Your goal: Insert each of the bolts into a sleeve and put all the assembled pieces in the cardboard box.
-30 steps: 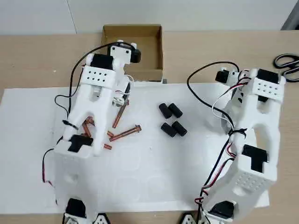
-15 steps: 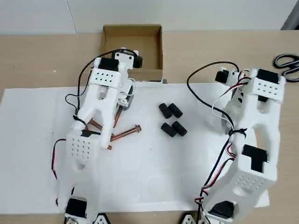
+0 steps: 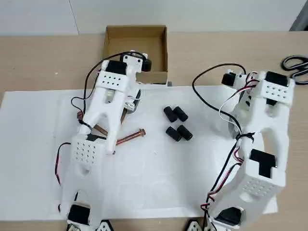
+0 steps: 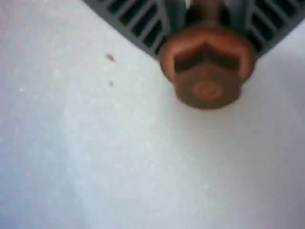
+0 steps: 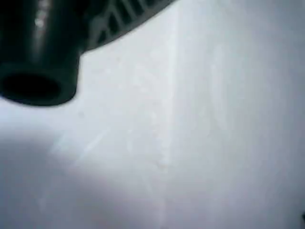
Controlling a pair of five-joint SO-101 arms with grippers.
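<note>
- In the left wrist view, the bolt (image 4: pixel 206 71) is blurred and its shank is cut off by the edge.
- In the right wrist view, the sleeve (image 5: pixel 40 52) is blurred and cut off likewise.
- At nine o'clock, the left arm (image 3: pixel 108 96) hides most of the loose bolts (image 3: pixel 100 129).
- At two o'clock, the scissors (image 3: pixel 296 65) run off the edge.

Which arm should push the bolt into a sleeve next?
Left, probably: the left end effector grips a copper-coloured metal bolt. The right end effector holds a black cylindrical sleeve, ready to receive it.
</note>
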